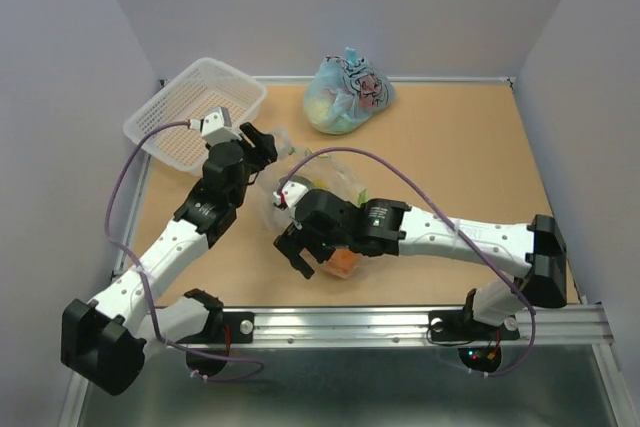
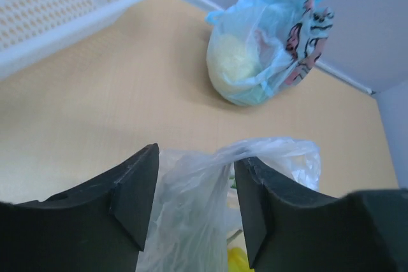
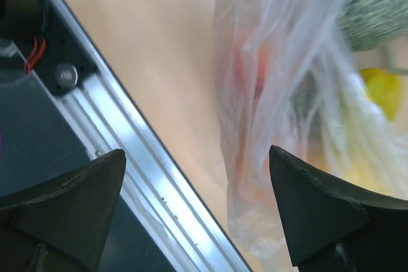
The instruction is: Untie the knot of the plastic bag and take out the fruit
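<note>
The right arm stretches left along the near edge, its gripper [image 3: 197, 151] tipped down, fingers wide apart beside the plastic bag [image 1: 325, 185]. The bag lies mid-table with the fruit [image 1: 343, 265] inside. The left arm reaches in from the near-left corner, and its gripper [image 2: 196, 157] is spread around bunched film. Bare table [image 1: 470, 147] runs to the right edge. A basket [image 1: 190, 112] sits in the far-left corner and a light-blue bag [image 1: 345, 87] at the far edge.

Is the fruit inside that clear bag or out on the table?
Inside. Through the plastic bag film, the right wrist view shows yellow, orange and green fruit.
</note>
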Controlling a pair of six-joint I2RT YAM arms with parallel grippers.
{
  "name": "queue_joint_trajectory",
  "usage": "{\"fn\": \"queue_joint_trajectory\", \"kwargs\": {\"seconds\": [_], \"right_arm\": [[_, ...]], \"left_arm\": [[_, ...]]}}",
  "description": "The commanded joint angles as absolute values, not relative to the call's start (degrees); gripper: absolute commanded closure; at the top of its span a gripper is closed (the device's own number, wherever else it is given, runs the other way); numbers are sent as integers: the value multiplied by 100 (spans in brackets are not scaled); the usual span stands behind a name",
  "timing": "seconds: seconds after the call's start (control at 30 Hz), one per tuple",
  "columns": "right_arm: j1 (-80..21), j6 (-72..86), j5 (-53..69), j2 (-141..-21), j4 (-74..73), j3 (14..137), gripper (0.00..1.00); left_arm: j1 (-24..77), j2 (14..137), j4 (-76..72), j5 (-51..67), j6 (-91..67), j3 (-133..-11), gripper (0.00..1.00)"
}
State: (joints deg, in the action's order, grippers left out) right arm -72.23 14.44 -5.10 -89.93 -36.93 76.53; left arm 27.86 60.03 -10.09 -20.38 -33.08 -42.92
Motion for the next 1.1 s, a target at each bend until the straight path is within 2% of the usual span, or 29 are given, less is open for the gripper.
{"fn": "queue_joint_trajectory", "kwargs": {"seconds": [0.0,0.1,0.27,0.47,0.63,0.77,0.97,1.0,1.07], "right_arm": [[-7269,1284,-1827,-8412,-4060,8559,0],[-7172,1152,-2310,-8227,-4139,8789,0],[-6532,1169,-2795,-8095,-4140,8728,0],[-5415,1423,-2418,-8278,-3851,8306,0],[-5370,1669,-2311,-8700,-3507,8095,0],[-5370,2082,-2548,-9035,-3375,7823,1],[-5370,2601,-3129,-9176,-3173,7383,8],[-5361,2636,-3320,-9176,-3164,7296,11],[-5326,2698,-3523,-9132,-3155,7050,24]], "left_arm": [[2751,5267,-652,-2083,-2830,-4755,28],[2751,4940,235,-1987,-2813,-4930,20],[2768,4571,1280,-1697,-2979,-5194,19],[3128,4553,1810,-1231,-3479,-5002,18],[4154,4728,1863,-1809,-4015,-4694,17],[4499,5088,1995,-2529,-4787,-4474,17],[4509,5300,2127,-3444,-5826,-3859,19],[4509,5309,2075,-3558,-5897,-3754,21],[4500,5335,1934,-3603,-6055,-3508,27]]}}
